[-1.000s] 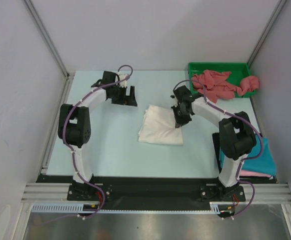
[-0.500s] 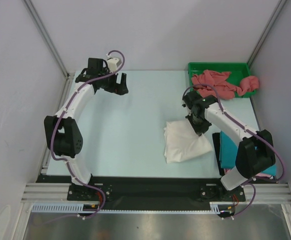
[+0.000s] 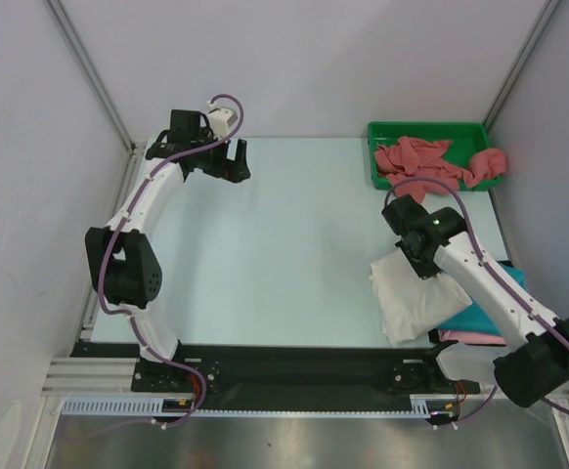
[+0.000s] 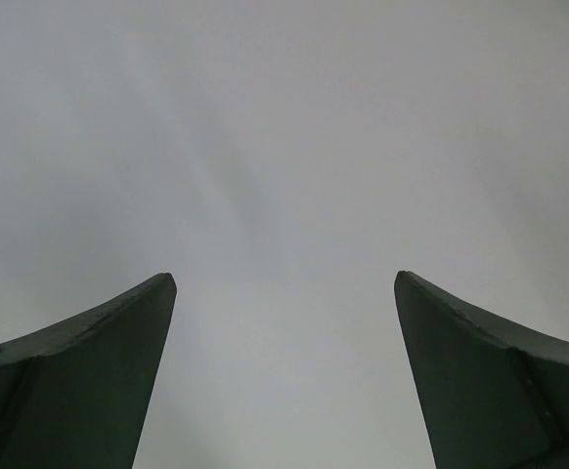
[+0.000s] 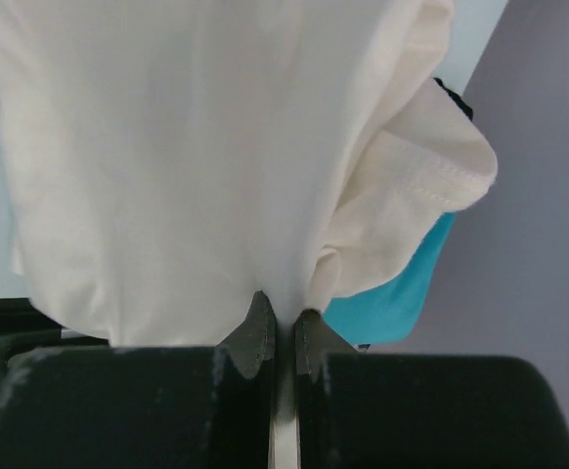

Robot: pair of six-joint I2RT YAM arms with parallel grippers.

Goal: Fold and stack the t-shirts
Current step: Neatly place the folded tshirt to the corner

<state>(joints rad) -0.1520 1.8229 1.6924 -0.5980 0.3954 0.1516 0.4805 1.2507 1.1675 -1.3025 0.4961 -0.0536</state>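
Fingers [image 5: 255, 334] of my right gripper [image 5: 283, 318] are pressed together on a pinch of the white t-shirt [image 5: 167, 147]. The cloth rises out of the narrow slit between the two tips. From the wrist camera I see the shirt spreading away from the tips in a broad pale sheet, with a hemmed fold bulging out on its right side. A patch of the teal t-shirt [image 5: 392, 293] shows under that fold.

From the overhead camera I see the white shirt bunched at the near right part of the table [image 3: 284, 244], just beside the right arm. Its right side lies over the teal shirt, and its near edge reaches the black strip along the table front. A strip of the pink t-shirt [image 3: 468, 337] peeks out below the teal one, at the table's near right corner.

At the far right corner, the dusty red t-shirts [image 3: 431, 164] sit heaped in the green tray [image 3: 426, 128], one spilling over its right rim.

On the far left, well apart from all the shirts, my left gripper [image 4: 284, 277] has its fingers spread wide, facing a plain grey surface.
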